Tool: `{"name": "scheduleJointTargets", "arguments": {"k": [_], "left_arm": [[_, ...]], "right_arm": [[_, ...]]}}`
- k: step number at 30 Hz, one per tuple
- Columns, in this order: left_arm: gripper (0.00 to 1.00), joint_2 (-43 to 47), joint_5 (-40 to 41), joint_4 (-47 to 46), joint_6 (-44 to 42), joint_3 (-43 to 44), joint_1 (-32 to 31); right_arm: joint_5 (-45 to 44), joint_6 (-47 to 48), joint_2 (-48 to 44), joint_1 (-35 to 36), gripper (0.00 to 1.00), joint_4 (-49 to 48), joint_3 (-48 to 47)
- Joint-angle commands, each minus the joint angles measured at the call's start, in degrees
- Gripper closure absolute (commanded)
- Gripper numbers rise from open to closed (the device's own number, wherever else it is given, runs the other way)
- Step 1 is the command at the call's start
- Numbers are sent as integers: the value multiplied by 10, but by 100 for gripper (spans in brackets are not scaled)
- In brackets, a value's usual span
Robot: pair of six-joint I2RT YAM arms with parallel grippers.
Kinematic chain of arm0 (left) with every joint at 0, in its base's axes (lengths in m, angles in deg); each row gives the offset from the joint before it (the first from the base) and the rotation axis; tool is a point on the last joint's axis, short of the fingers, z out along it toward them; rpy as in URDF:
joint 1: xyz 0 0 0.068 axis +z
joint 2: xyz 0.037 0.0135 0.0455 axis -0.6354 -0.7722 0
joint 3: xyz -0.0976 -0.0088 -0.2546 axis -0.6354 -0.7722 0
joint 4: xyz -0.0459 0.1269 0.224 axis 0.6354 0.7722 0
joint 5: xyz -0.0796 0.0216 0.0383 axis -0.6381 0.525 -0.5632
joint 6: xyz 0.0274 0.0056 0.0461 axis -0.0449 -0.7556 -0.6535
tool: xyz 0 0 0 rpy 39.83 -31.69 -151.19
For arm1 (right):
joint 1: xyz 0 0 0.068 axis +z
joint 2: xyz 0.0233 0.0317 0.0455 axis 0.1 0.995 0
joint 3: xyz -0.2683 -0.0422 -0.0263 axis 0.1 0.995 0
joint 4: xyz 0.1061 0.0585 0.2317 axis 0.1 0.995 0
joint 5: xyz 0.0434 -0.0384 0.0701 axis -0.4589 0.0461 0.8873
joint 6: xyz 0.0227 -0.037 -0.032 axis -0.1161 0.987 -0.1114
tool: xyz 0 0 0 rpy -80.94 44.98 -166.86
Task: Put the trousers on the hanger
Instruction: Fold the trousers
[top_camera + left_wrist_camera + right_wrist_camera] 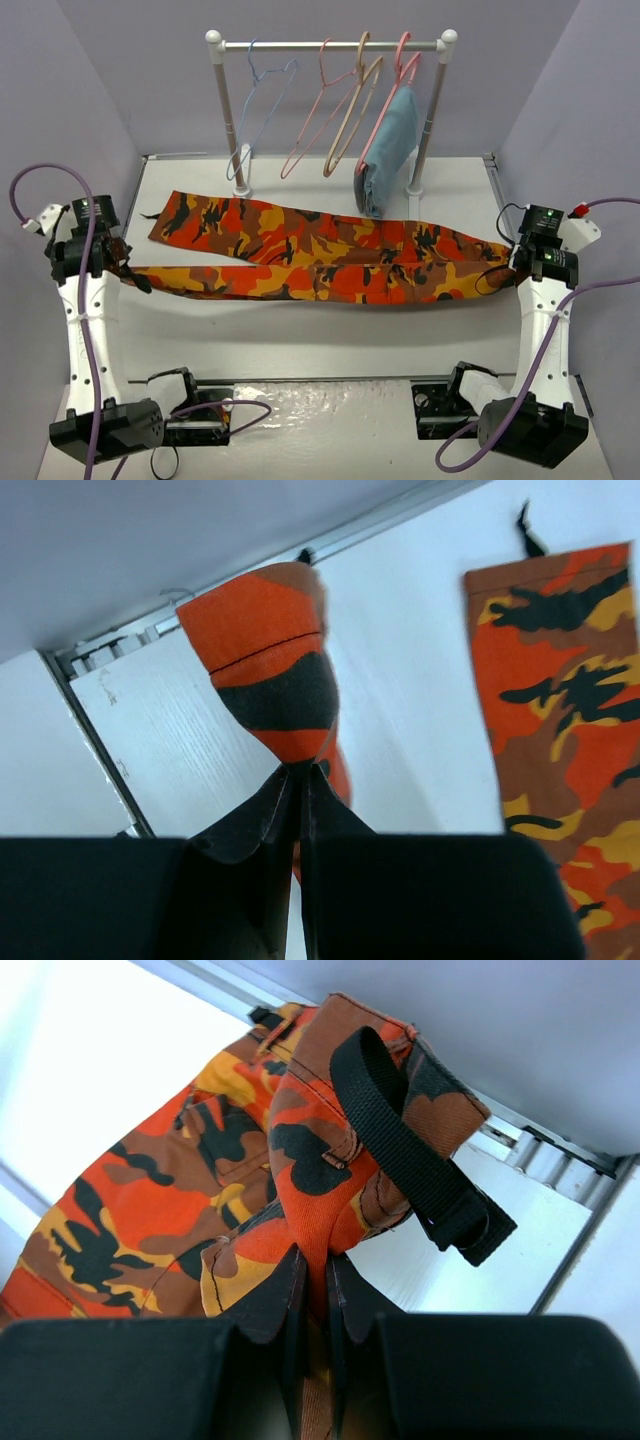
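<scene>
The camouflage trousers (320, 255) lie stretched across the table from left to right. My left gripper (118, 268) is shut on the hem of the near leg (270, 670) at the left end. My right gripper (515, 262) is shut on the waistband (330, 1160) at the right end, where a black strap (400, 1150) loops out. The far leg's end (560, 700) lies flat on the table. The light-blue wire hanger (262, 105) hangs at the left of the rail (330, 45), behind the trousers.
On the rail hang two pink hangers (320, 110), a tan hanger (352, 110) and a folded light-blue garment (388, 150). The rack's posts (226, 110) stand at the back of the table. Grey walls close in both sides.
</scene>
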Motion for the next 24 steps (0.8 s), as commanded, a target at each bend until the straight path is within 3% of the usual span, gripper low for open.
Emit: {"name": "scheduleJointTargets", "arguments": {"k": [1,4,12,19,24], "left_arm": [[100,25,49,-10,-9,119,10],[100,41,29,-10,-2,115,5],[100,70,66,-30,0,-35,-19],[100,6,77,-99,-40,-62,-13],[100,-69,73,-141,-77,-46,-13]], "right_arm": [[-75,8,2,17,100,-72,-47],[-68,12,-2,24,100,-66,-60],[-139,18,-66,48,100,-24,-10],[-154,40,-53,53,100,-23,2],[-131,61,15,40,100,-42,4]]}}
